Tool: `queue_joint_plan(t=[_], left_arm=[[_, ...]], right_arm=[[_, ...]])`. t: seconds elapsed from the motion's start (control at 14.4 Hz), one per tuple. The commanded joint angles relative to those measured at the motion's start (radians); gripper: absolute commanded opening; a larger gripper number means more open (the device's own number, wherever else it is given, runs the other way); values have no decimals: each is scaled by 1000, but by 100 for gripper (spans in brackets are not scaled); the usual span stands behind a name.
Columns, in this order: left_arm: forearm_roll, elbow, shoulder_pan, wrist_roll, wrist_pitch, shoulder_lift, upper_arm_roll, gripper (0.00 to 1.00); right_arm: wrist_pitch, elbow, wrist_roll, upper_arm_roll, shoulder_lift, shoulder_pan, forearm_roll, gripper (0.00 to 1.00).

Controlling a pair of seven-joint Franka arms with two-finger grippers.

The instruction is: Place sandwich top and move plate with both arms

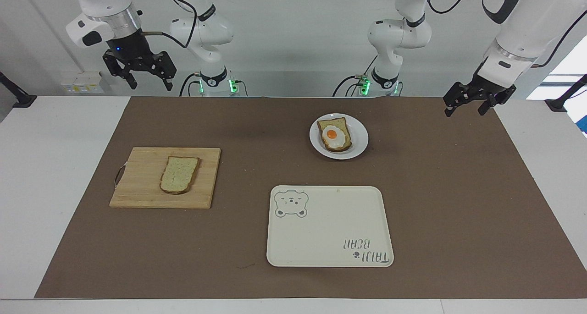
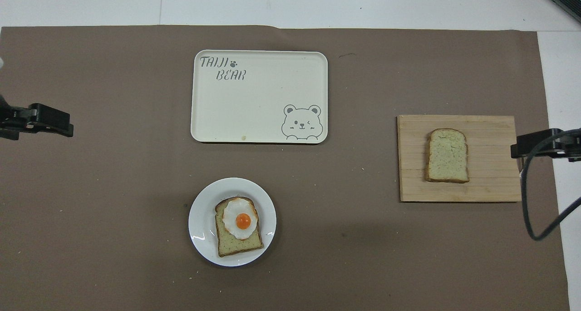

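The right arm's black two-fingered gripper (image 1: 141,78) hung high with its fingers spread apart and nothing between them, near the middle of the mat's edge at the right arm's end of the table. The left arm's black gripper (image 1: 474,104) hung likewise, fingers apart and empty, over the middle of the mat's side at the left arm's end. The sandwich top, a pale speckled bread slice with a brown crust (image 1: 179,174), lay flat on a rectangular wooden cutting board (image 1: 137,185) toward the right arm's end. The small round glossy white plate (image 1: 360,142) carried a bread slice topped with a fried egg (image 1: 334,134) and sat nearer the robots than the rectangular cream tray with a bear drawing (image 1: 330,231), all on the brown mat (image 1: 458,204).
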Motion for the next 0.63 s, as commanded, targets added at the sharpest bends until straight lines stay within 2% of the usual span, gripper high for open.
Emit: queue_joint_plan(t=[0.0,0.56], left_arm=[[13,0,-3,-9,-9,-3,3,100],[13,0,-3,-9,-9,-3,3,100]], right_arm=[[7,-16,-19,0,-11,-11,13,100],[8,-22,-21,0,-13,-11,13,100]])
